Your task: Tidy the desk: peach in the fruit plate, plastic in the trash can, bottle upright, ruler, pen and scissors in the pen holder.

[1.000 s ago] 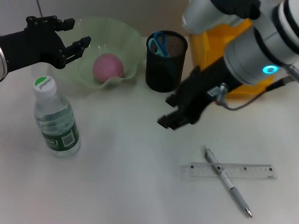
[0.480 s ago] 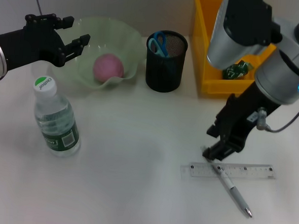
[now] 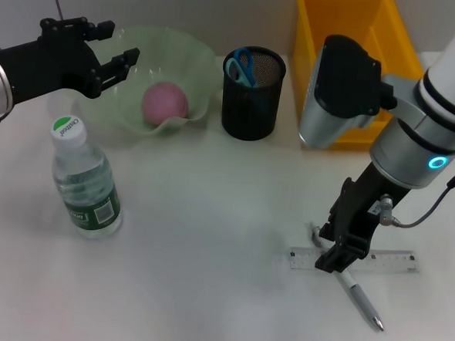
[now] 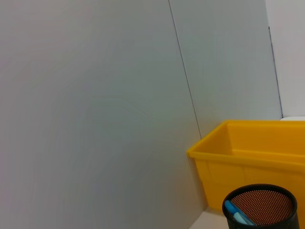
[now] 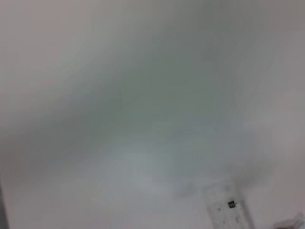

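Silver ballpoint pen (image 3: 357,293) lies crossed over the clear plastic ruler (image 3: 392,261) near the desk's front right corner. My right gripper (image 3: 335,253) sits on that crossing; its fingers are part open. Pen pickup in hand, I judge; left gripper (image 3: 111,55) parked, fingers apart, over the green plate's (image 3: 196,53) rim.

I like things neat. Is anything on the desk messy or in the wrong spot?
Yes. The pen lies crossed over the ruler on the table, not in the pen holder with the scissors. The right tool is down over them. The peach is in the plate, and the bottle stands upright.
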{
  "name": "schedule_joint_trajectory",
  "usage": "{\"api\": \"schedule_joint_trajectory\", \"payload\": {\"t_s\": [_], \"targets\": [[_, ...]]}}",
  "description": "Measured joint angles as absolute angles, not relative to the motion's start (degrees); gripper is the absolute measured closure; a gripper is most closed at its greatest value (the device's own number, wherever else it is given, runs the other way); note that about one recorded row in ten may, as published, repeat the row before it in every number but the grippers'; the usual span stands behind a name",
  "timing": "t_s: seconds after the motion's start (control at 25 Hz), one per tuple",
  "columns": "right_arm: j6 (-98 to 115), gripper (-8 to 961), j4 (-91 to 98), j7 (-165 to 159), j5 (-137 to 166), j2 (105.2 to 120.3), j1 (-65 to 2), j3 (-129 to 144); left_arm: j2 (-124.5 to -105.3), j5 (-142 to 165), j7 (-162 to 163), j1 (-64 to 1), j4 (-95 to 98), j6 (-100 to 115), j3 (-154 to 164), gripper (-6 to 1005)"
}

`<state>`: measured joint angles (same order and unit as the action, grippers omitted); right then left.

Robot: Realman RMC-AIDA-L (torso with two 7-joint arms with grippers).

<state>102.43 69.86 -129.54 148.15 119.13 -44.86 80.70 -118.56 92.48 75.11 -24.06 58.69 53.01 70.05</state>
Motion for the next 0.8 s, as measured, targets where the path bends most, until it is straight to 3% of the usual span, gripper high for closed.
{"api": "schedule_joint_trajectory", "payload": {"t_s": [0.8], "targets": [[96.58,453,61.68,-128.26,149.24,119.51,-49.61,85.54,-118.56,92.28,75.05,-24.70,58.28,52.27,70.11,500]]}}
